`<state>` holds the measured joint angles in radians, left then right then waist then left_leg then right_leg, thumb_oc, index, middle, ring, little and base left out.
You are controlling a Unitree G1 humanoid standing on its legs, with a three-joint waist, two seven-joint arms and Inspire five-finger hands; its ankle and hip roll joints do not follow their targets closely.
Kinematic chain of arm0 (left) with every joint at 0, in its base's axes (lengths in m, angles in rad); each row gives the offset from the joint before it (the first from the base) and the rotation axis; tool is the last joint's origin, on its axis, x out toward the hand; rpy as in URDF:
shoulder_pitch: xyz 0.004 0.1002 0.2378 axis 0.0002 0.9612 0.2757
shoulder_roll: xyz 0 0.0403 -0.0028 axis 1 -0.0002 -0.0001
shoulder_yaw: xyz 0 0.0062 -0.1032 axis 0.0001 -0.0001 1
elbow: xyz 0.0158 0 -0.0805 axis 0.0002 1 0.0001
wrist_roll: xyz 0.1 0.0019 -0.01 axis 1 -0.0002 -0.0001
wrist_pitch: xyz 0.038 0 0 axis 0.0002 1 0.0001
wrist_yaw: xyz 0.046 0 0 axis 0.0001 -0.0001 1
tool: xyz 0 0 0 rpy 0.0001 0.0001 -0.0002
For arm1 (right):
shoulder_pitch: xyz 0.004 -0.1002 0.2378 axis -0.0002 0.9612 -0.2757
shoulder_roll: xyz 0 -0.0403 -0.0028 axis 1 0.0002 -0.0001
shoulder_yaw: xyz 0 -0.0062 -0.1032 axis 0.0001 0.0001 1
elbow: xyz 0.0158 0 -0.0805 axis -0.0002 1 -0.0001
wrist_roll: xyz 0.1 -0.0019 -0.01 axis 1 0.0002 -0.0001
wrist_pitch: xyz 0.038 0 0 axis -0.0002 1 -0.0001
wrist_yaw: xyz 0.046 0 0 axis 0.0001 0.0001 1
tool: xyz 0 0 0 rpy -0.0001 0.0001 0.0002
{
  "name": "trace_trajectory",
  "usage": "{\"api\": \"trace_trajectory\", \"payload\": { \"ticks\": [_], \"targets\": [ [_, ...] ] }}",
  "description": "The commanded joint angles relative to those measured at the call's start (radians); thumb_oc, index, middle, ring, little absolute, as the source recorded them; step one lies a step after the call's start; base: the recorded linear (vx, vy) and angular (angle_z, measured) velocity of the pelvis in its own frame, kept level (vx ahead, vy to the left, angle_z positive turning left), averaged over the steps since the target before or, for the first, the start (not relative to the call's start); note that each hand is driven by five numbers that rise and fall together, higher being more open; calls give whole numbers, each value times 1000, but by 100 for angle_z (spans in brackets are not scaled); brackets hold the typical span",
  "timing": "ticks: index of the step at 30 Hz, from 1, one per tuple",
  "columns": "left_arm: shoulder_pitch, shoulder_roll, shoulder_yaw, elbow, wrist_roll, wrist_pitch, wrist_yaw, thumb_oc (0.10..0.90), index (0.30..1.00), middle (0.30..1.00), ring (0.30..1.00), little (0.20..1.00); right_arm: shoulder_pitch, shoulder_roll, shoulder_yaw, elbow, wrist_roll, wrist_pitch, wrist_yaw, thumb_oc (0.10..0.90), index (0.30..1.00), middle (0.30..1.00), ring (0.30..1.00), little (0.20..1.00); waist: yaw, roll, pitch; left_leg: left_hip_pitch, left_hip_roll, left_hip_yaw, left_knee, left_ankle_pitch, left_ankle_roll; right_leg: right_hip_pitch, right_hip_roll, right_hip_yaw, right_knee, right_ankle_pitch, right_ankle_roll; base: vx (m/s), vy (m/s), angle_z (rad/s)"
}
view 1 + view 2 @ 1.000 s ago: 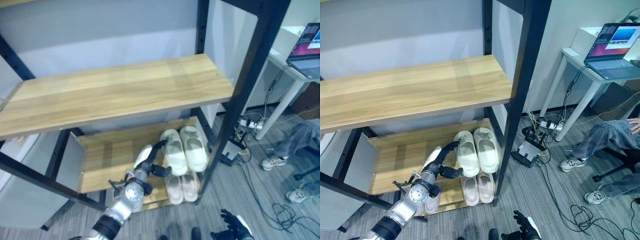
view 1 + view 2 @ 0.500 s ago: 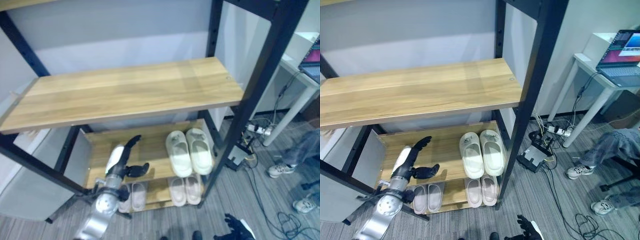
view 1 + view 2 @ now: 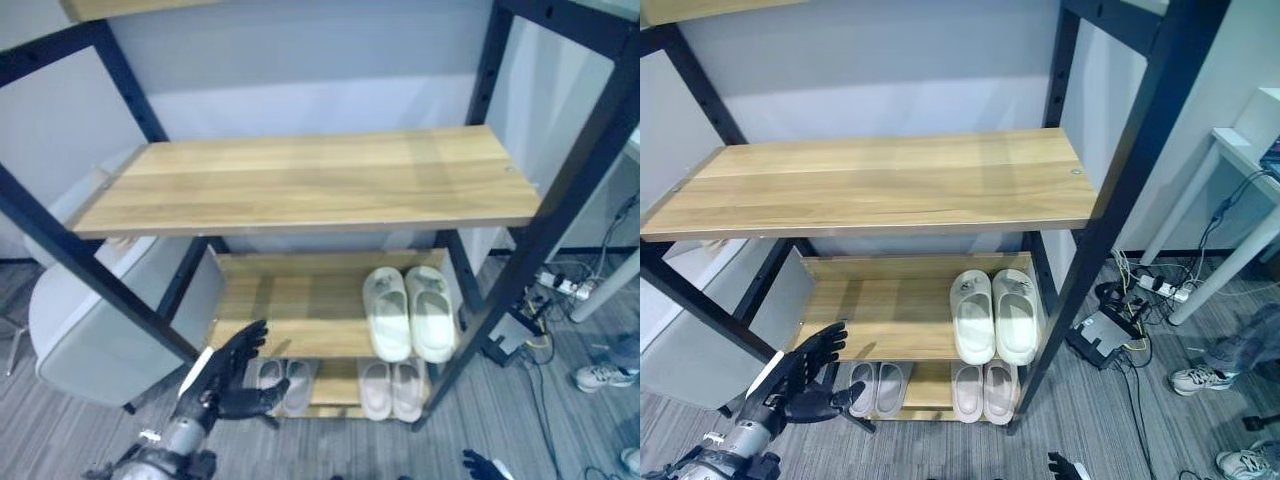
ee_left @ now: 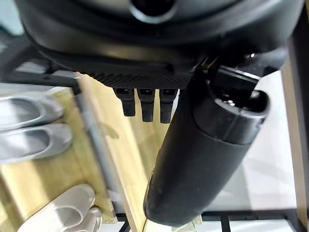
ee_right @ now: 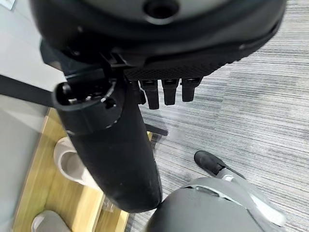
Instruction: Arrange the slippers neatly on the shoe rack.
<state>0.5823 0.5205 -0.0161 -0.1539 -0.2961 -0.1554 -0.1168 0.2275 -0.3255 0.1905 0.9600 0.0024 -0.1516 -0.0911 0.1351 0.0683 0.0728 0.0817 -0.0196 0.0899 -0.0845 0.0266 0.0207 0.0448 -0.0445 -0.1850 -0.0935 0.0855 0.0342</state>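
The shoe rack (image 3: 300, 185) already carries three pairs: pale green slippers (image 3: 409, 313) on the middle shelf, pinkish slippers (image 3: 391, 389) and grey slippers (image 3: 281, 373) on the bottom. The left hand (image 3: 222, 375) hovers out front, fingers released, empty. Arranging looks finished; next probably only checking alignment.

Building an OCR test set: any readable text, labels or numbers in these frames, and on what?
No readable text in any view.
Cream slippers: marks on the insoles, too small to read.
Shelf boards, rack posts: no labels.
Left robot hand, open, and right robot hand: no print visible.
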Motion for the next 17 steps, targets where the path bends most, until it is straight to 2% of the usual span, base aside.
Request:
{"api": "trace_trajectory", "payload": {
  "ticks": [1, 2, 3, 5, 6, 7, 8, 9, 10, 11, 12, 13, 14, 15, 17],
  "targets": [
    [-27, -20, 83, 38, 224, -11, 53, 800, 900, 900, 900, 900, -30, -52, 3, 43, -45, -15, -15, 800, 900, 900, 900, 900, -5, -16, -19, -41, -5, -75, -3, -14, -32, 34, 8, -46, 27, -109, 62, 1, 16, 7],
    [-28, -22, 82, 39, 227, -12, 55, 800, 900, 900, 900, 900, -31, -52, 3, 43, -46, -15, -15, 800, 900, 900, 900, 900, -6, -15, -19, -41, -5, -75, -3, -14, -32, 34, 8, -47, 27, -110, 62, 8, 31, 12],
    [-46, -72, 69, 176, 243, 3, 69, 800, 900, 900, 900, 900, -26, -52, -13, 51, -38, -2, -15, 800, 900, 900, 900, 900, -9, -14, -18, -42, -6, -77, -3, -13, -31, 34, 6, -49, 29, -111, 61, 3, 38, 13],
    [-94, -118, 48, 354, 273, 19, 102, 800, 900, 900, 900, 900, -25, -46, -37, 73, 6, 7, 2, 800, 900, 900, 900, 900, -17, -15, -17, -44, -6, -79, -3, -11, -31, 31, 4, -51, 31, -110, 60, 0, 34, 9],
    [-102, -119, 44, 364, 274, 14, 105, 800, 900, 900, 900, 900, -27, -47, -39, 74, 7, 7, 3, 800, 900, 900, 900, 900, -16, -13, -15, -44, -7, -79, -3, -11, -31, 31, 4, -52, 31, -110, 60, -8, 25, 6],
    [-171, -153, 15, 564, 328, 38, 137, 800, 900, 900, 900, 900, -39, -50, -46, 96, 27, 11, 3, 800, 900, 900, 900, 900, -24, -17, -16, -47, -8, -80, -3, -9, -31, 28, 2, -53, 31, -109, 59, -2, 22, 4],
    [-234, -188, -2, 742, 319, 54, 154, 800, 900, 900, 900, 900, -45, -59, -29, 121, -10, 15, -10, 800, 900, 900, 900, 900, -27, -16, -14, -44, -8, -81, -3, -10, -31, 30, 2, -52, 32, -112, 58, 0, 0, 0],
    [-239, -190, -3, 747, 320, 50, 156, 800, 900, 900, 900, 900, -47, -59, -30, 122, -10, 15, -10, 800, 900, 900, 900, 900, -27, -16, -14, -48, -8, -81, -3, -7, -31, 27, 2, -53, 32, -110, 58, 0, 0, 0],
    [-318, -224, -11, 1015, 316, 65, 200, 800, 900, 900, 900, 900, -64, -70, 12, 148, -88, 17, -18, 800, 900, 900, 900, 900, -34, -18, -14, -46, -8, -81, -3, -9, -32, 26, 1, -51, 34, -112, 56, 0, 0, 0],
    [-321, -225, -11, 1018, 315, 63, 201, 800, 900, 900, 900, 900, -65, -70, 12, 149, -88, 17, -18, 800, 900, 900, 900, 900, -35, -18, -15, -50, -8, -82, -3, -6, -32, 23, 1, -52, 33, -110, 56, 15, 40, 2],
    [-387, -253, 7, 1217, 254, 79, 219, 800, 900, 900, 900, 900, -80, -62, 27, 192, -98, 24, -12, 800, 900, 900, 900, 900, -44, -20, -21, -53, -9, -80, -3, -4, -33, 17, 1, -47, 34, -108, 55, 11, 38, 0],
    [-415, -267, 26, 1319, 223, 83, 220, 800, 900, 900, 900, 900, -92, -55, 21, 205, -82, 26, -9, 800, 900, 900, 900, 900, -49, -21, -19, -53, -9, -76, -3, -5, -33, 15, 2, -42, 35, -108, 55, 17, 37, 1],
    [-415, -267, 26, 1319, 223, 83, 220, 800, 900, 900, 900, 900, -92, -55, 21, 205, -82, 26, -9, 800, 900, 900, 900, 900, -49, -21, -19, -52, -9, -76, -3, -5, -33, 15, 2, -42, 35, -108, 55, 0, 0, 0],
    [-444, -271, 65, 1426, 187, 102, 212, 800, 900, 900, 900, 900, -89, -38, 0, 232, -50, 29, -9, 800, 900, 900, 900, 900, -58, -25, -22, -51, -8, -69, -3, -7, -34, 13, 3, -34, 35, -108, 55, 0, 0, 0],
    [-456, -269, 102, 1494, 163, 122, 206, 800, 900, 900, 900, 900, -86, -19, -28, 262, 10, 36, 2, 800, 900, 900, 900, 900, -64, -30, -25, -47, -7, -64, -3, -12, -34, 14, 5, -27, 32, -107, 55, 34, 24, -7]
  ]
}}
